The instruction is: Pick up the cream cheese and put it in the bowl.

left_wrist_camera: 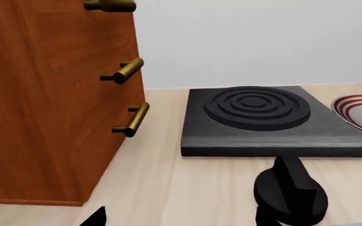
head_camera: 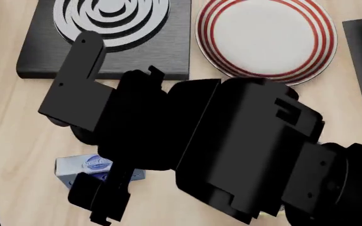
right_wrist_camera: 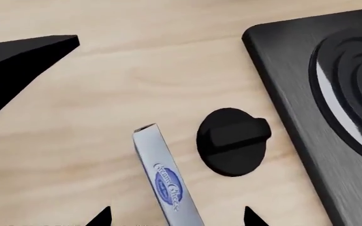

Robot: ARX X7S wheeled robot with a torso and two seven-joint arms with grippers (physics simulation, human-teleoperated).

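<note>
Right pincer point(right_wrist_camera: 175, 219) spread around cream cheese point(right_wrist_camera: 167, 181) at lower centre — could clip black knob point(right_wrist_camera: 233, 140) beside it, skewing the grip.

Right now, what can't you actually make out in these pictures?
- Bowl: in no view.
- Cream cheese: head view, half hidden under the right arm; cut off by the right wrist picture's edge.
- Right gripper: only fingertips show; grip unclear.
- Striped plate: cut by the left wrist picture's edge.

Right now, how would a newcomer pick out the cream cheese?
Find the black stove slab with raised rings on the wooden table. In front of it, past the round black knob, lies the cream cheese: the only pale grey-blue box, with a dark blue oval label.
</note>
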